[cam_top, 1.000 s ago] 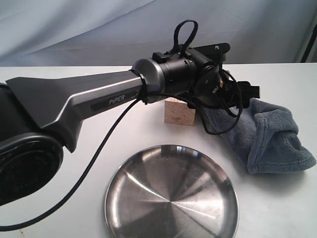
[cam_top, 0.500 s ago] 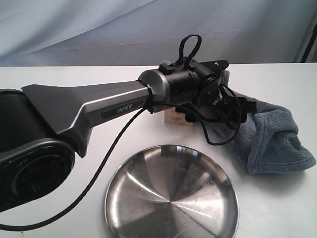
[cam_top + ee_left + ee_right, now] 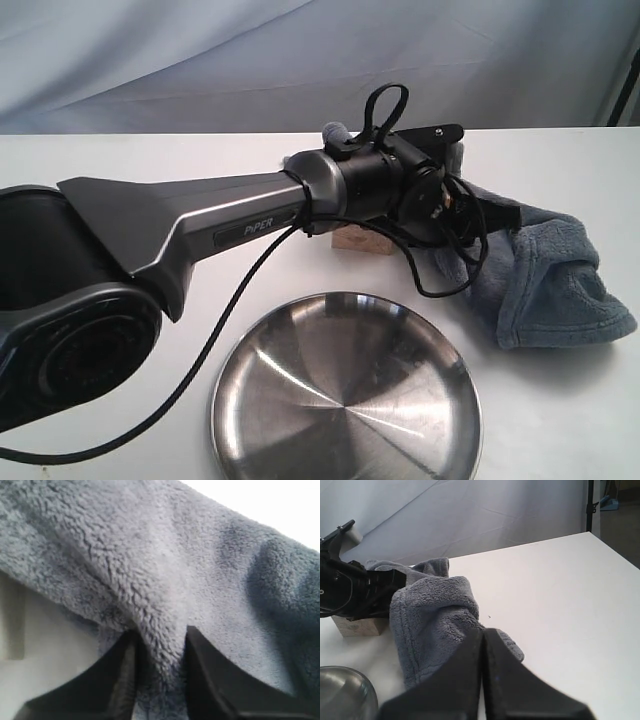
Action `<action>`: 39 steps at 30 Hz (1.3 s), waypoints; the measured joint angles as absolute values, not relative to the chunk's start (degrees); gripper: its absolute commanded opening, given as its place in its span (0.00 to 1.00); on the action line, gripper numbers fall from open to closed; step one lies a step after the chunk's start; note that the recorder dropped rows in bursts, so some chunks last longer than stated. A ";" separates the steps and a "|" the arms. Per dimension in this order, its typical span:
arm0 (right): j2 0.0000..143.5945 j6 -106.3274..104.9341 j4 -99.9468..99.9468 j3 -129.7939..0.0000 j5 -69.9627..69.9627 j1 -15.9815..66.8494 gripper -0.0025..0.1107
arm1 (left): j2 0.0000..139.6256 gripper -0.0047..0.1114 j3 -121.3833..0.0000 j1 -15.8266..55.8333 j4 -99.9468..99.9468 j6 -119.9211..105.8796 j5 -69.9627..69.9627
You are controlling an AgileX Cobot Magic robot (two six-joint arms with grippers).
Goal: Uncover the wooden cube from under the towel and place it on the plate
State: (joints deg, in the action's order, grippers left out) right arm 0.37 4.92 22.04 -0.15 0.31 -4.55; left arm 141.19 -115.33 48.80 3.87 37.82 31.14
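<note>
- Two grippers are in view. Your left gripper [image 3: 161,640] is clamped on a raised fold of the towel [image 3: 175,565], with fleece packed between both black fingers [image 3: 122,672].
- Your left arm [image 3: 200,215] reaches in from the left side of the white table [image 3: 120,160]. Its wrist sits over the towel's middle, so the exterior view hides the fingertips.
- You see the towel [image 3: 545,275] bunched toward the table's right side. Its middle is drawn up by the wrist and the rest lies on the tabletop.
- Your wooden cube [image 3: 355,240] stands on the table near the middle, just left of the towel. Only its lower part shows under the arm.
- From the right wrist view the cube [image 3: 360,626] sits beneath the left gripper's black body, its visible faces bare of cloth. You cannot tell whether it touches the towel.
- Your stainless-steel plate [image 3: 345,395] lies by the table's front edge, apart from both cube and towel.
- Your right gripper [image 3: 482,635] is closed, finger against finger, and points at the towel's right end. It does not touch the cloth.
</note>
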 measured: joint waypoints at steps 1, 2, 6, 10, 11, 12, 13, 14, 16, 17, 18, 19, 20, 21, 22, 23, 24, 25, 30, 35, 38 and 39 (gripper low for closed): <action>0.37 4.92 22.04 -0.15 0.31 -4.55 0.05 | 141.19 0.10 -115.33 48.80 3.87 37.82 30.67; 0.37 4.92 22.04 -0.15 0.31 -4.55 0.05 | 141.19 0.04 -115.33 48.80 3.87 37.82 30.20; 0.37 4.92 22.04 -0.15 0.31 -4.55 0.05 | 141.19 0.04 -115.33 48.80 2.88 37.82 29.04; 0.37 4.92 22.04 -0.15 0.31 -4.55 0.05 | 141.19 0.04 -115.33 48.80 0.00 34.76 29.04; 0.37 4.92 22.04 -0.15 0.31 -4.55 0.05 | 141.19 0.04 -115.33 48.93 0.00 33.36 29.04; 0.37 4.92 22.04 -0.15 0.31 -4.55 0.05 | 141.19 0.04 -115.33 49.35 -0.75 32.06 28.94; 0.37 4.92 22.04 -0.15 0.31 -4.55 0.05 | 141.19 0.04 -115.33 49.64 -1.21 30.63 28.94; 0.37 4.92 22.04 -0.15 0.31 -4.55 0.05 | 141.19 0.04 -115.33 50.36 -2.07 28.90 28.94; 0.37 4.92 22.04 -0.15 0.31 -4.55 0.05 | 141.19 0.04 -115.33 51.71 -2.71 25.85 28.94; 0.37 4.92 22.04 -0.15 0.31 -4.55 0.05 | 141.19 0.04 -115.33 52.53 -2.82 24.35 28.94; 0.37 4.92 22.04 -0.15 0.31 -4.55 0.05 | 141.19 0.04 -115.33 53.36 -3.02 22.35 28.94; 0.37 4.92 22.04 -0.15 0.31 -4.55 0.05 | 141.19 0.04 -115.33 53.72 -3.02 21.16 28.94; 0.37 4.92 22.04 -0.15 0.31 -4.55 0.05 | 141.19 0.04 -115.33 54.20 -3.02 20.08 28.94; 0.37 4.92 22.04 -0.15 0.31 -4.55 0.05 | 141.19 0.04 -115.33 54.60 -3.02 19.10 28.94; 0.37 4.92 22.04 -0.15 0.31 -4.55 0.05 | 141.19 0.04 -115.33 55.05 -3.02 18.18 28.94; 0.37 4.92 22.04 -0.15 0.31 -4.55 0.05 | 141.19 0.04 -115.33 55.40 -3.02 17.12 28.94; 0.37 4.92 22.04 -0.15 0.31 -4.55 0.05 | 141.19 0.04 -115.33 55.91 -3.20 16.05 28.94; 0.37 4.92 22.04 -0.15 0.31 -4.55 0.05 | 141.19 0.04 -115.33 56.23 -3.17 15.33 28.94; 0.37 4.92 22.04 -0.15 0.31 -4.55 0.05 | 141.19 0.04 -115.33 58.14 -3.64 11.85 29.74; 0.37 4.92 22.04 -0.15 0.31 -4.55 0.05 | 141.19 0.06 -115.33 59.24 -5.71 8.13 31.80; 0.37 4.92 22.04 -0.15 0.31 -4.55 0.05 | 141.19 0.11 -115.33 59.28 -5.98 7.76 33.05; 0.37 4.92 22.04 -0.15 0.31 -4.55 0.05 | 141.19 0.14 -115.33 59.28 -5.98 7.76 33.49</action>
